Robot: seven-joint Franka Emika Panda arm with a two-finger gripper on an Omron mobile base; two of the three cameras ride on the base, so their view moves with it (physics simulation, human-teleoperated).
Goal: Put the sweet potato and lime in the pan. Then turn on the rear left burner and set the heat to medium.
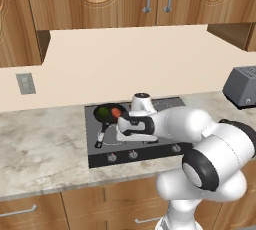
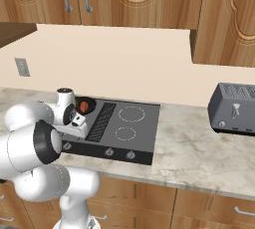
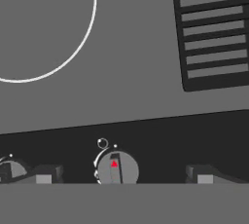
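The small black pan [image 1: 105,116] sits on the rear left burner of the cooktop [image 1: 165,105], its handle [image 1: 100,138] pointing toward the front. Inside it lie the dark green lime [image 1: 102,110] and, to its right, the orange-red sweet potato [image 1: 116,112], which also shows in the right base view [image 2: 84,106]. My gripper [image 1: 120,134] hangs open and empty over the front left of the cooktop, just right of the pan handle. In the hand view the gripper [image 3: 124,175] has its tips spread wide on either side of a round knob [image 3: 116,168] with a red mark.
A second knob [image 3: 9,169] lies to the left of the marked one on the dark front strip. A burner ring [image 3: 90,23] and a slatted vent [image 3: 214,28] lie beyond. A grey toaster [image 1: 242,86] stands on the counter at right. Wooden cabinets hang above.
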